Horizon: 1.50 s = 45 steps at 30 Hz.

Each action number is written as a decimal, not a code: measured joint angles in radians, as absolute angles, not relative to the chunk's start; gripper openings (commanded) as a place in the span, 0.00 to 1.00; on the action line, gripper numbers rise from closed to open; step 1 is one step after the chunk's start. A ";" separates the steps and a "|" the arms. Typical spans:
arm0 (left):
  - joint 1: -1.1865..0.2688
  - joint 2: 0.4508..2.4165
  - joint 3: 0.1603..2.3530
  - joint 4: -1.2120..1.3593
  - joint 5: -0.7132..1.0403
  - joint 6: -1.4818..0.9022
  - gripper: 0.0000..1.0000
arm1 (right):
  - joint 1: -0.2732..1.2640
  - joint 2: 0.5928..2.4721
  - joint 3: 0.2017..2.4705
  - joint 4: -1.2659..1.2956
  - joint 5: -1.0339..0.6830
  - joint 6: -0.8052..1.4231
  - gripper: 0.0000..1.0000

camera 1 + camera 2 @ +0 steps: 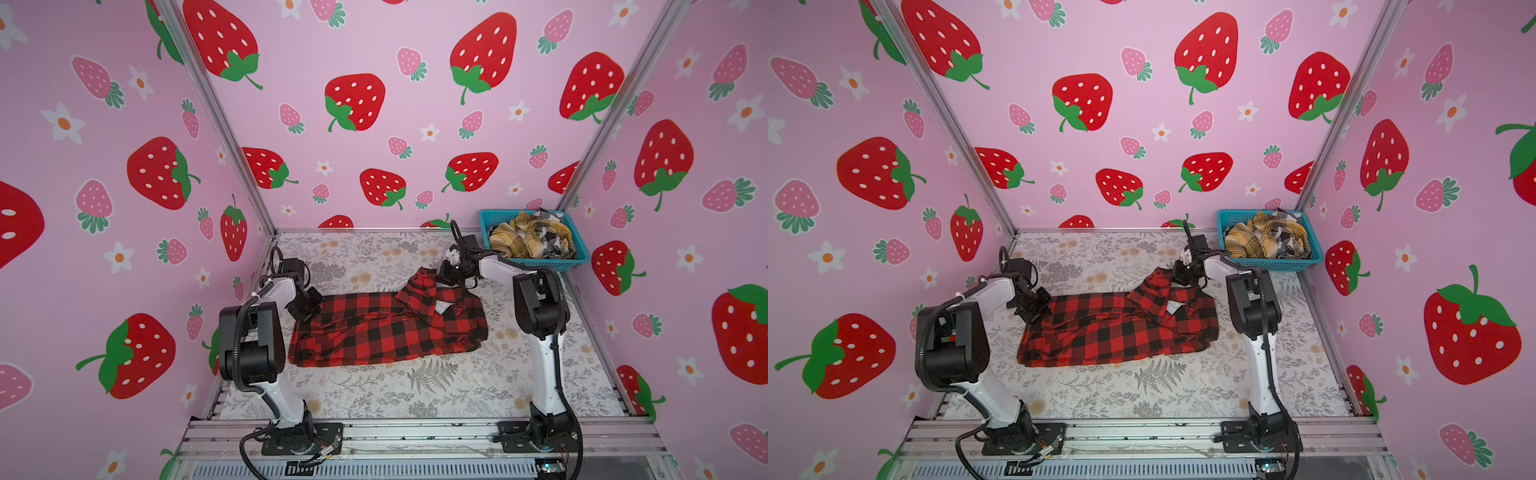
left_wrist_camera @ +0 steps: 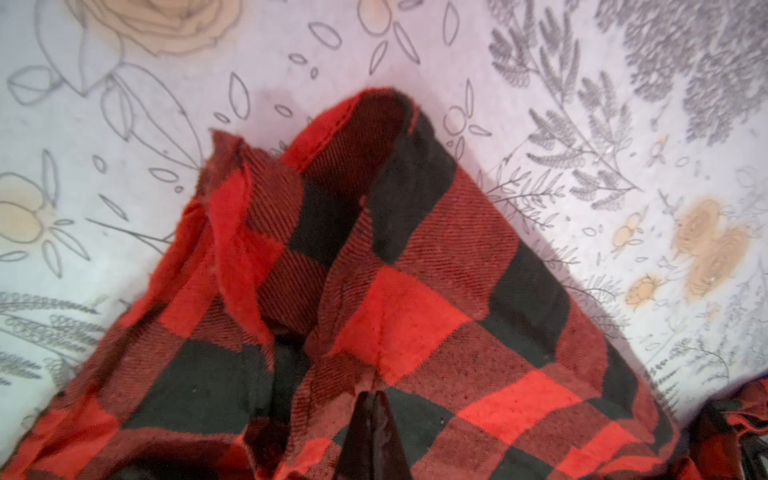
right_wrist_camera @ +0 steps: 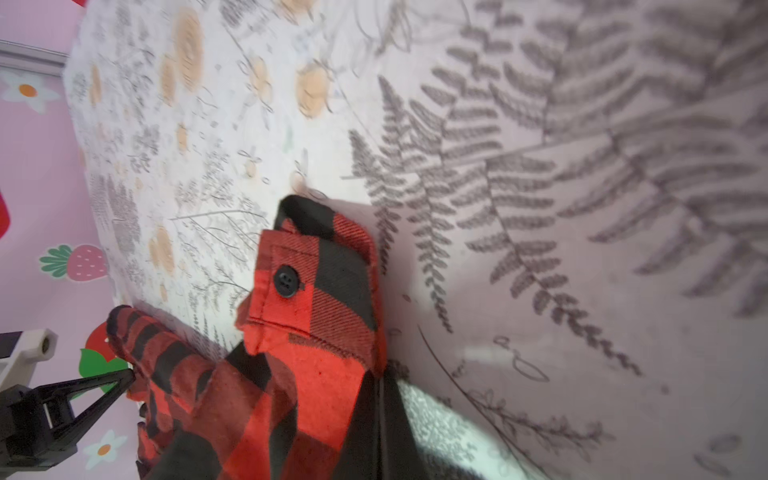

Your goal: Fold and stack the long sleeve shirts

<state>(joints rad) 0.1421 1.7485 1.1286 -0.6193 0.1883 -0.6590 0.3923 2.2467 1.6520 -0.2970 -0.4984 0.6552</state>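
Folding barely begun: red-and-black shirt (image 1: 386, 328) lies rumpled on the worktop (image 1: 374, 390) near the basket (image 1: 486, 218); my left pincer (image 2: 376, 409) pinches its edge, right pincer (image 3: 380, 386) its cuff (image 3: 316, 282). Other plaid shirts (image 1: 528, 239) sit inside the basket, unfolded.

There were 3 shirts: 1 red/blk shirt (image 1: 386, 332), 1 mustard shirt (image 1: 519, 241), 1 blk/wht shirt (image 1: 555, 245); also 1 basket (image 1: 552, 264).

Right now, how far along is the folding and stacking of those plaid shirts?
Done: nothing stacked yet. In hand: the red-and-black checked flannel shirt lies rumpled on the floral tabletop, the left gripper shut on its edge, the right gripper shut on a lifted buttoned cuff. Left: the mustard-yellow plaid shirt and black-and-white plaid shirt, crumpled in the turquoise mesh basket.
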 measured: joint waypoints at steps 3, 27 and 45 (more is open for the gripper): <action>0.136 1.700 1.140 -0.645 0.191 -0.659 0.20 | 0.399 2.184 1.638 -0.258 -0.504 0.657 0.00; -0.123 1.186 0.771 -0.534 0.413 -1.044 0.70 | 1.023 1.895 1.253 -0.038 -0.170 0.569 0.00; -0.257 1.347 0.777 -0.354 0.405 -1.283 0.68 | 1.106 1.895 1.212 0.011 -0.042 0.471 0.00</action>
<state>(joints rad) -0.2569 1.3468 0.7773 -0.3542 0.4049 -1.2831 1.1065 1.8954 1.2121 0.0113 -0.0422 0.4713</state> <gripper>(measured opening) 0.670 0.045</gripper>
